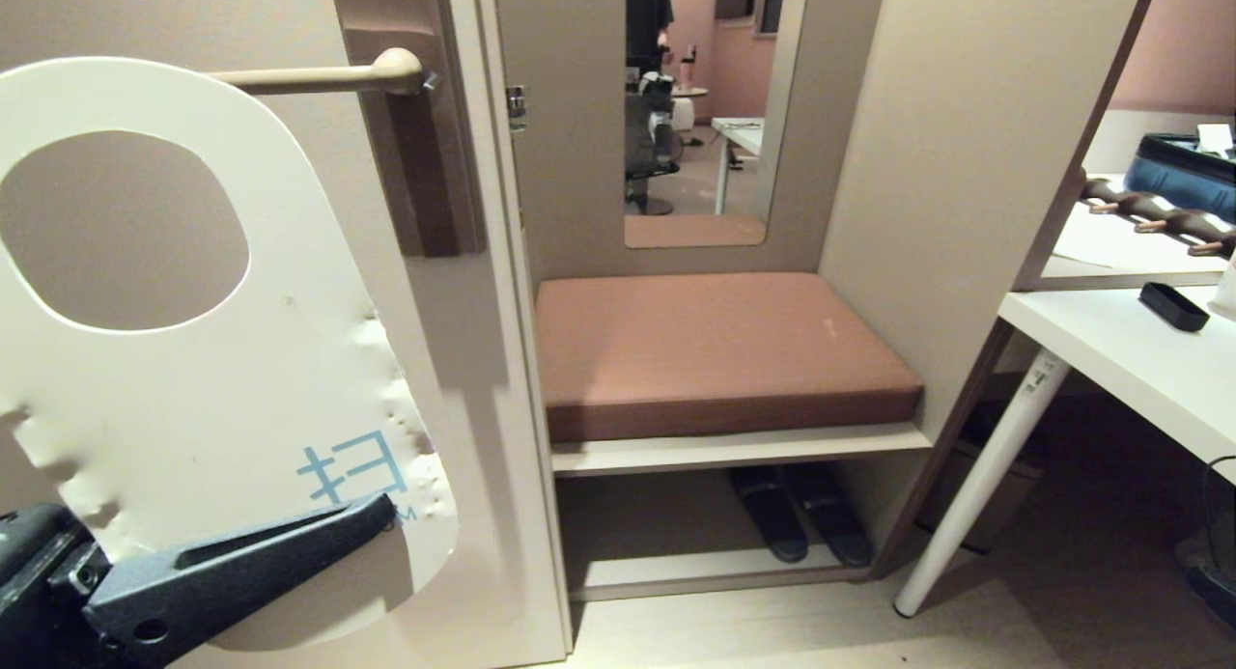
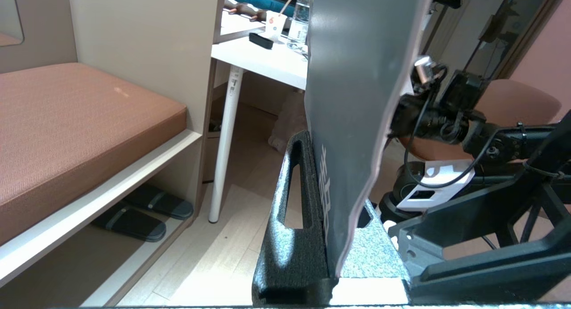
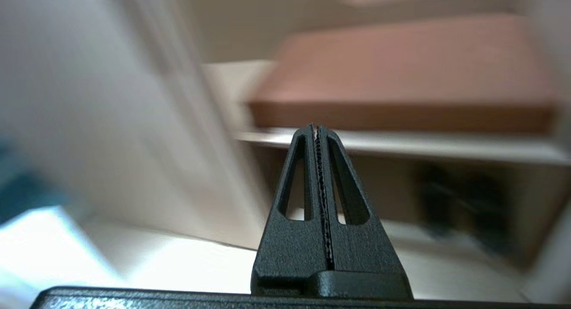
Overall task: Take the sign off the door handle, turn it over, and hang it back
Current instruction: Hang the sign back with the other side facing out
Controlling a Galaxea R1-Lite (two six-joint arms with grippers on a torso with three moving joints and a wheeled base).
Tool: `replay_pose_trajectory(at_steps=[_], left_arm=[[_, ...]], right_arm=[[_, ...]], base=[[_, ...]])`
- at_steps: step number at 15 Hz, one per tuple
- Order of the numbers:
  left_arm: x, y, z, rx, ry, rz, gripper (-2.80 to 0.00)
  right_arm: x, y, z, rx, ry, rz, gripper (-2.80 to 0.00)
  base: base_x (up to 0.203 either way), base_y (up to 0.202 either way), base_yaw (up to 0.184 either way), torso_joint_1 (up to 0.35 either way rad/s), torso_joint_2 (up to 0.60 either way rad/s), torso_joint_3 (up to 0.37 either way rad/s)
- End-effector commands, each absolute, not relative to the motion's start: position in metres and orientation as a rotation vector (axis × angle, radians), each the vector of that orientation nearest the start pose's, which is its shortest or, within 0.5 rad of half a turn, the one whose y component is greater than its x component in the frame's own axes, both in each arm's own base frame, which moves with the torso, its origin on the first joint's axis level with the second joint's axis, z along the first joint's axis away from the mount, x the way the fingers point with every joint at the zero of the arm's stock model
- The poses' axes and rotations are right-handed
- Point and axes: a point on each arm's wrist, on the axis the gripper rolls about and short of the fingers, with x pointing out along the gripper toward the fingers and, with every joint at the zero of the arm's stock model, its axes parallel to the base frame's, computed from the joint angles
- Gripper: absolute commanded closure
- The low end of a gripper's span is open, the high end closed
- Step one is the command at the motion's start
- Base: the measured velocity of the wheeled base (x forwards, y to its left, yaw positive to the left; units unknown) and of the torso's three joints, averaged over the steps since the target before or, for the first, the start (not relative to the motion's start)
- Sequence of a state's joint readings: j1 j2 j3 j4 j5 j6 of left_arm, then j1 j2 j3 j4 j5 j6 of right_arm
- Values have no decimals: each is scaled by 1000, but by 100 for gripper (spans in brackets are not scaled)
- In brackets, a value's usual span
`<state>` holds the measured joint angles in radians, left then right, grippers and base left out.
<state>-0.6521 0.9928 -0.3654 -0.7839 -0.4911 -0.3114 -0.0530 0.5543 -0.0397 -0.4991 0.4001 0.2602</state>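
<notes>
The sign is off the door handle and sits closest to me, clamped by its lower end between the fingers of my left gripper, low at my left. I hold it by that end on purpose, I judge: the round hole stays free at the top, ready to slip over the lever. The white face with its blue lettering turns toward my head, while the left wrist view shows the blue-grey face on the other side, so the card stands nearly upright, edge pinched deep between the pads. The hole hangs just below and to the free-end side of the handle, not yet around it.

My right gripper has its fingers pressed together on nothing and is out of the head view, aimed toward the bench and doing no work.

Behind the sign is the door with its brown backplate, the lever pointing toward my left. Beyond, the brown cushion lies in its alcove with slippers under the shelf, and the white tabletop stands off at my right.
</notes>
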Motion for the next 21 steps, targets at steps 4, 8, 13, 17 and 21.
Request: replay_pose_trajectory(at_steps=[4, 8, 13, 17, 21], left_arm=[[85, -78, 221, -291, 13, -1159, 0], [86, -79, 222, -289, 16, -1158, 0], [87, -80, 222, -289, 22, -1157, 0], [87, -80, 221, -289, 26, -1157, 0], [84, -77, 221, -290, 15, -1158, 0]], right_arm=[[29, 4, 113, 229, 159, 173, 0], [24, 3, 103, 220, 230, 101, 0], [6, 2, 90, 152, 257, 59, 0], [-10, 0, 86, 99, 225, -13, 0], [-11, 0, 80, 19, 229, -22, 0]], base=[[0, 0, 0, 0, 0, 0], [0, 0, 0, 0, 0, 0], [0, 0, 0, 0, 0, 0], [0, 0, 0, 0, 0, 0], [0, 0, 0, 0, 0, 0]])
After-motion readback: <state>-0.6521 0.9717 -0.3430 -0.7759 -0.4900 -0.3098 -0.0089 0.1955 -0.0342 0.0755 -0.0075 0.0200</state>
